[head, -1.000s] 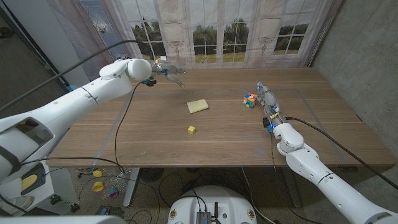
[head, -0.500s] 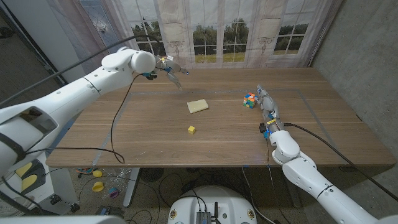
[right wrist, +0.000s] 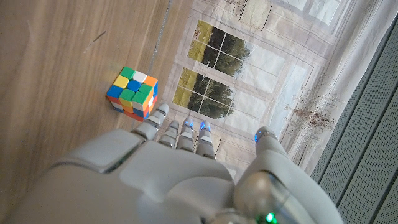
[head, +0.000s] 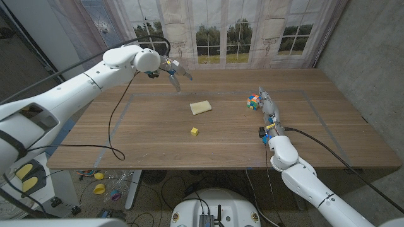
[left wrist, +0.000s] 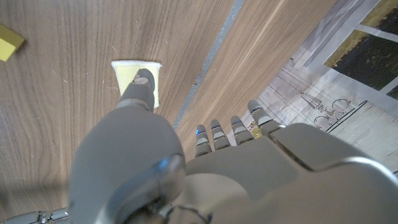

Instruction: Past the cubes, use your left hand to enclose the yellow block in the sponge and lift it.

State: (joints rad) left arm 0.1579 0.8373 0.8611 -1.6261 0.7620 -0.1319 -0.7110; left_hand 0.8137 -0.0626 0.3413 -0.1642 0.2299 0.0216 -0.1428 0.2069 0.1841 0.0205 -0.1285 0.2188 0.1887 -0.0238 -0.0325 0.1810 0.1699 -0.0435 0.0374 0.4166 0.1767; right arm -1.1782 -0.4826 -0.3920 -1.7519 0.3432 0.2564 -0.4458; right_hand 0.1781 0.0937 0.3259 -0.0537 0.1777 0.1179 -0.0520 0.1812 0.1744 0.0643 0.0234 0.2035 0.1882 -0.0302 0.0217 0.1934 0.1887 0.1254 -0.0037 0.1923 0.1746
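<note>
A pale yellow sponge (head: 201, 107) lies mid-table, and its light slab (left wrist: 138, 85) shows partly behind my left thumb in the left wrist view. A small yellow block (head: 194, 131) sits nearer the front edge, seen again as a yellow corner (left wrist: 9, 42). A multicoloured cube (head: 254, 101) stands to the right, also visible (right wrist: 132, 94) just beyond my right hand's fingers. My left hand (head: 173, 70) hovers above the table's far left part, fingers apart, holding nothing. My right hand (head: 270, 108) stands beside the cube, fingers extended, empty.
A curtained window wall (head: 221, 31) backs the table. A thin taped line (head: 158, 93) outlines a rectangle on the wood. A black cable (head: 117, 120) hangs from my left arm over the table's left part. Floor clutter (head: 104, 188) lies below the front edge.
My left hand has swung a little to the right, toward the sponge. My right forearm has drawn back toward the front edge. Sponge, block and cube stay put.
</note>
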